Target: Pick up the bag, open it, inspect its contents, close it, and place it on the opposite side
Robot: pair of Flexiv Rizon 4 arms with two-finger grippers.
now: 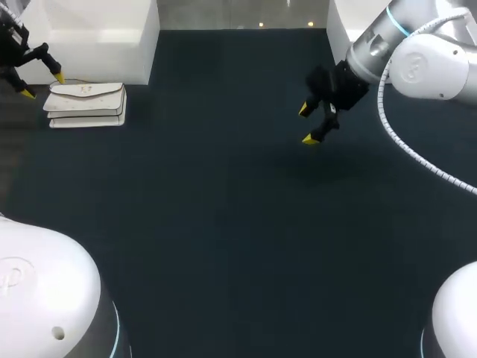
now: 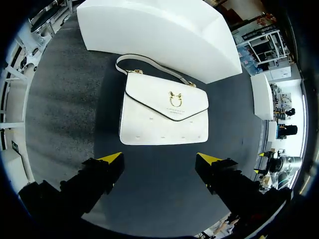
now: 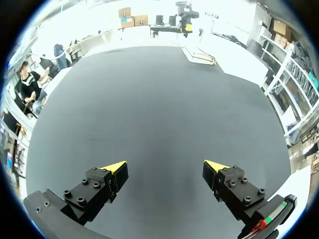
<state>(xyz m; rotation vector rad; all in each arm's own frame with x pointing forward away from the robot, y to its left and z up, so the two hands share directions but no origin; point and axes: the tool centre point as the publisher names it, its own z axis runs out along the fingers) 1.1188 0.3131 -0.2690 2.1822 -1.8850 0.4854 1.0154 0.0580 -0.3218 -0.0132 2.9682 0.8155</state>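
Head view: bag (image 1: 86, 104) beside left gripper (image 1: 42, 85)

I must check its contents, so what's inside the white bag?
Cannot be seen. The white bag lies on the dark table with its flap shut over the opening; only its outside, gold clasp and strap show.

The tabletop (image 1: 223, 224) is dark. A white bag (image 1: 86, 104) lies flat near its far left corner, just beside a white block (image 1: 97, 37).
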